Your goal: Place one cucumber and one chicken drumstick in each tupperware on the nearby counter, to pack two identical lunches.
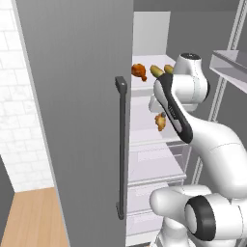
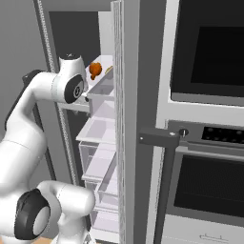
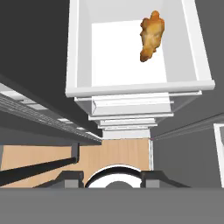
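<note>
Left base view, fridge door handle (image 1: 121, 149): nearest us, dark, upright on the open grey door.
Arm: we see it reach past the handle into the fridge.
Gripper: we cannot tell if it is parted or closed.
Chicken drumstick (image 1: 160, 121): beyond the handle, on a white shelf (image 3: 127, 65).
Second chicken drumstick (image 1: 139, 72): higher, farther in.
Cucumber (image 1: 156, 71): just beside it.

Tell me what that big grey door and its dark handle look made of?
The door looks like brushed or matte metal, perhaps steel: flat, even grey with no grain or gloss. Being a rendering, painted plastic is possible too. The handle looks like dark matte metal or plastic: a squared charcoal bar without shine.
</note>
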